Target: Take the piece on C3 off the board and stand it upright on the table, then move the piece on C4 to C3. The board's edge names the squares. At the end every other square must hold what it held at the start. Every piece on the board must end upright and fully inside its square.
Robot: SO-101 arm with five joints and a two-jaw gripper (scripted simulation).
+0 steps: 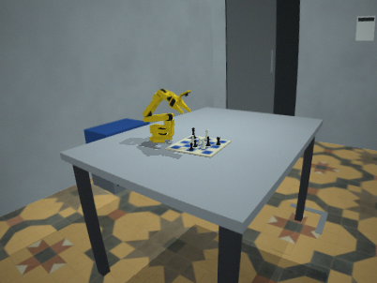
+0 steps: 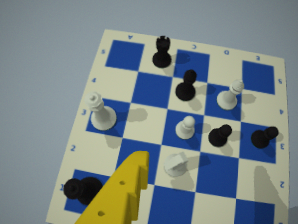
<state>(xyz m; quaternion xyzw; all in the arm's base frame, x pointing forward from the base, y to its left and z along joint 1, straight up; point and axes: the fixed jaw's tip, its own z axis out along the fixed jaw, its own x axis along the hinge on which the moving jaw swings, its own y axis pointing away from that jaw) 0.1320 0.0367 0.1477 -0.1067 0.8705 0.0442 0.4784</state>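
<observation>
The blue-and-cream chessboard [image 1: 212, 153] [image 2: 200, 177] lies on the grey table in front of the yellow arm. On C3 stands a white pawn [image 2: 186, 127]. On C4, just behind it, stands a black pawn [image 2: 186, 86]. In the exterior view the pieces are too small to tell apart. My gripper [image 1: 185, 96] hangs in the air well above the board's near-left part, partly open and empty. In the wrist view only its yellow fixed jaw [image 2: 136, 169] shows, with its tip over B2; the other jaw is out of sight.
Other pieces: a black rook [image 2: 161, 52] on B5, a white piece [image 2: 229, 96] on D4, a white piece [image 2: 101, 113] on A3, black pawns [image 2: 220, 136] [image 2: 264, 137] on D3 and E3, a white piece [image 2: 176, 163] on C2, a black piece [image 2: 81, 189] on A1. A blue box [image 1: 113, 128] stands behind the arm.
</observation>
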